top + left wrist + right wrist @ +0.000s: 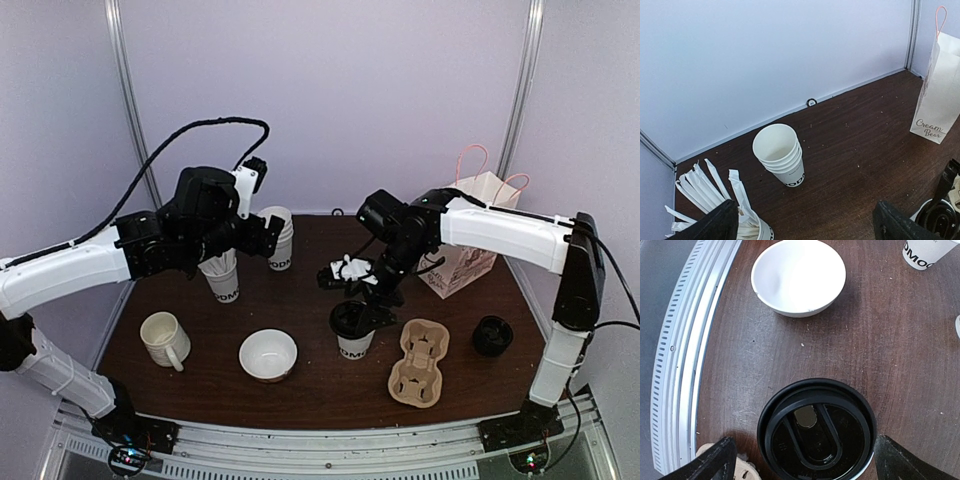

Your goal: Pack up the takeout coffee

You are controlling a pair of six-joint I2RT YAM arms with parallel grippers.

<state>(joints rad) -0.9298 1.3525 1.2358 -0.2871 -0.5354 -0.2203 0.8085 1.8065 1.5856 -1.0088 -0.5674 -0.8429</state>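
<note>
One takeout coffee point(352, 332), a white paper cup with a black lid, stands at the table's middle right. My right gripper point(364, 303) hangs just above it, open. In the right wrist view the black lid point(816, 432) fills the space between the fingertips point(715, 460), and the right gripper point(805, 452) is not closed on it. My left gripper point(262, 236) is open at the back left with nothing in it. In the left wrist view the left gripper point(805, 227) faces the stack of lidless cups point(781, 156), and the lidded cup point(939, 219) shows at the bottom right.
A cardboard cup carrier point(418, 364) lies right of the lidded cup. Beyond it are a round black object point(492, 335) and a paper bag point(468, 245). A white bowl point(268, 354), a mug point(164, 340), a cup of wrapped sticks point(221, 276) and stacked cups point(279, 240) stand to the left.
</note>
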